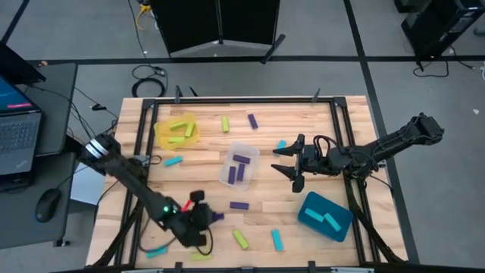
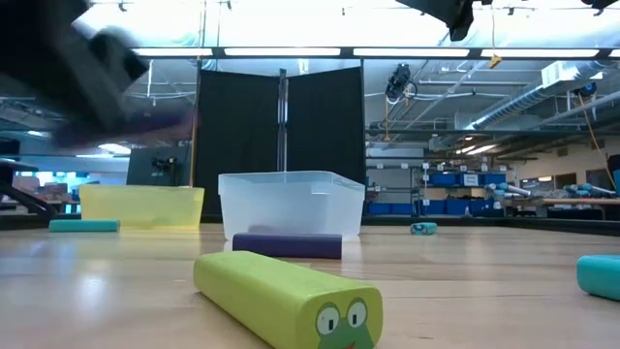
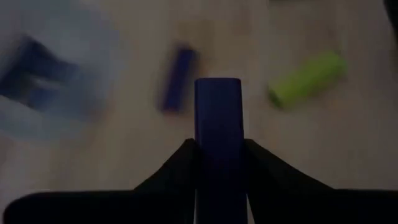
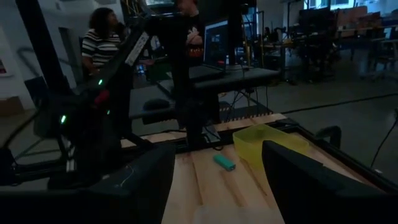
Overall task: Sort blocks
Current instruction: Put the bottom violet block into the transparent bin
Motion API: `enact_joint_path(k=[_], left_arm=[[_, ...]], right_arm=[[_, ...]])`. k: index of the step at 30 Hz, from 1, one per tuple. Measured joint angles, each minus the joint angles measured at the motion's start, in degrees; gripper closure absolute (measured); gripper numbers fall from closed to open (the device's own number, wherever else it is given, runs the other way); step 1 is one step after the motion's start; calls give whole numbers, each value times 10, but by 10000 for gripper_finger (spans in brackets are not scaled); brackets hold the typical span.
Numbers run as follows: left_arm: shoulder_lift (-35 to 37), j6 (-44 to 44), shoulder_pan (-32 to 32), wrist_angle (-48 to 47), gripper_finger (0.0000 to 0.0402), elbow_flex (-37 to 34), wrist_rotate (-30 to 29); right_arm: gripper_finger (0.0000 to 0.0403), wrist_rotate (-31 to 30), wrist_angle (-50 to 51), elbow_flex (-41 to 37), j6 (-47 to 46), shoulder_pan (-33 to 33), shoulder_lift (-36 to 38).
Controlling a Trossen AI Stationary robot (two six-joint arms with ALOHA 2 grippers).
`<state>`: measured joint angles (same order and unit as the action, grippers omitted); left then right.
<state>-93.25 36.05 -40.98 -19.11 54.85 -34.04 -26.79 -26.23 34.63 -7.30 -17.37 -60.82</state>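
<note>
While my left end effector (image 3: 219, 163) clamps a purple block (image 3: 217, 124) endwise above the tabletop's (image 1: 258, 212) near edge, slip risk: shallow grip. Right end effector (image 1: 292, 161) open, empty, beside the clear tray (image 1: 244, 149); loose blocks scattered.

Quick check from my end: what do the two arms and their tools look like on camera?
Both arms are dark, jointed, with black cables along them. The left arm has a white band near its shoulder, a green light and a red spot near the wrist. The left tool and the right tool are black, each with two flat, tapered fingers.
</note>
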Motion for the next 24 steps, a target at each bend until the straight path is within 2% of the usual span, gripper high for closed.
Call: enact_joint_path(k=[5, 11, 16, 19, 21, 24], left_arm=[[16, -111, 94, 78, 297, -1, -15], [21, -178, 202, 152, 297, -1, -18], [22, -161, 280, 141, 297, -1, 11], [18, -149, 314, 131, 293, -1, 40], [18, -148, 325, 126, 255, -1, 62], [18, -156, 333, 120, 171, -1, 78]], right_arm=[[151, -1, -14, 0, -1, 0, 0], [151, -1, -5, 0, -21, -14, 0], [151, -1, 19, 0, -39, -30, 0], [151, -1, 69, 0, -73, -37, -1], [150, -2, 95, 0, -107, -40, -8], [146, -3, 113, 0, -143, -42, -35]])
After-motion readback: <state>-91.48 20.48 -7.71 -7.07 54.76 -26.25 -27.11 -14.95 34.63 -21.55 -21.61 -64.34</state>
